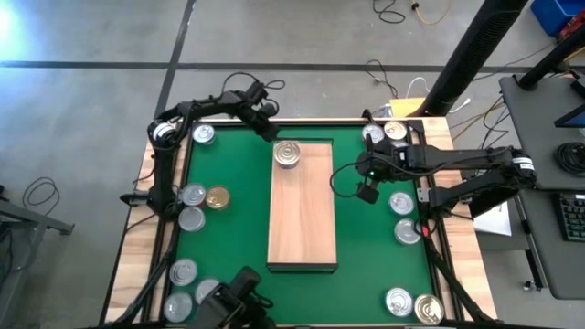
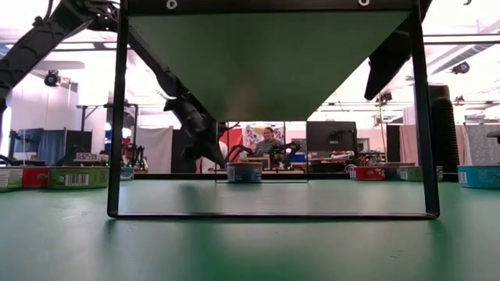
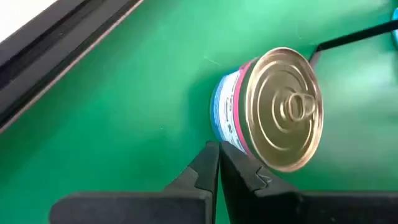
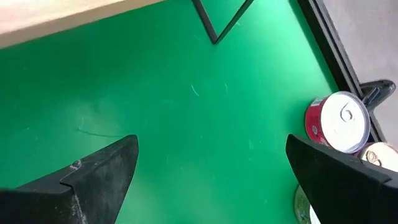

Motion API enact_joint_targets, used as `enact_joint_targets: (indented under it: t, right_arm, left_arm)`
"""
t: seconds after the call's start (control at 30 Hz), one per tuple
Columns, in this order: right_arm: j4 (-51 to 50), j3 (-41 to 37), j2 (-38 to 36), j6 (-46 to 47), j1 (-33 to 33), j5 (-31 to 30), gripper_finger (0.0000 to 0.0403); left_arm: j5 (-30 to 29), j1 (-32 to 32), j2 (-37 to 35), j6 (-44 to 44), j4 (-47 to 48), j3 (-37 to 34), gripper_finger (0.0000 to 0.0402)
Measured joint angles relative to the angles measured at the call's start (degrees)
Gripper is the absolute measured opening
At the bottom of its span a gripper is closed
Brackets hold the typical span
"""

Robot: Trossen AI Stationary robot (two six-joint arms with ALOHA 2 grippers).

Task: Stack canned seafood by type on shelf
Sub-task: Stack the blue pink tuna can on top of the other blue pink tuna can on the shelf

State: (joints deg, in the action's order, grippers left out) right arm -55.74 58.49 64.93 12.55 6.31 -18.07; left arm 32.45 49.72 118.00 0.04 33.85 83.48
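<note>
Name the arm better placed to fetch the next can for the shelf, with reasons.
Right, probably. The right gripper is open and empty over the mat, with loose cans close beside it. The left gripper is shut beside the single can on the shelf.

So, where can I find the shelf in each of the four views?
High view: the shelf, long wooden board at the centre.
Low view: its frame and underside fill the middle.
Left wrist view: probably only the thin dark bar, upper right.
Right wrist view: wooden edge, upper left.
Shared landmark: the green mat.
</note>
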Motion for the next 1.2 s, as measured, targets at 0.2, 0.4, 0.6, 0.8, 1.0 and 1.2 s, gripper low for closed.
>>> enact_joint_targets:
  t: [0.2, 0.4, 0.6, 0.8, 1.0, 1.2]
  right_arm:
    - [6.4, -5.5, 0.0, -1.9, 2.6, 0.0, 0.0398]
    - [18.6, -10.1, 0.0, -4.7, 12.0, 4.6, 0.0332]
    - [34.0, -12.7, 2.2, -6.5, 25.5, 18.3, 0.0204]
    - [40.4, -10.9, 8.8, -6.5, 36.0, 27.5, 0.0079]
    - [41.9, -3.3, 19.6, -9.3, 43.5, 46.8, 0.0014]
    - [39.7, 9.6, 32.1, -7.9, 47.0, 62.2, 0.0013]
  left_arm:
    - [-0.3, 0.9, -2.8, 1.2, 0.7, 0.0, 0.0]
    - [-5.5, 2.5, -9.8, 2.1, 4.3, 0.0, 0.0]
    - [-9.9, 2.3, -18.5, 2.3, 6.8, -0.6, 0.0]
    - [-11.8, 2.4, -26.0, 0.2, 8.1, -1.1, 0.0]
    - [-12.2, 1.6, -32.0, -0.6, 10.6, -1.2, 0.0]
    - [-16.0, 1.2, -36.8, -0.6, 12.3, -1.2, 0.0]
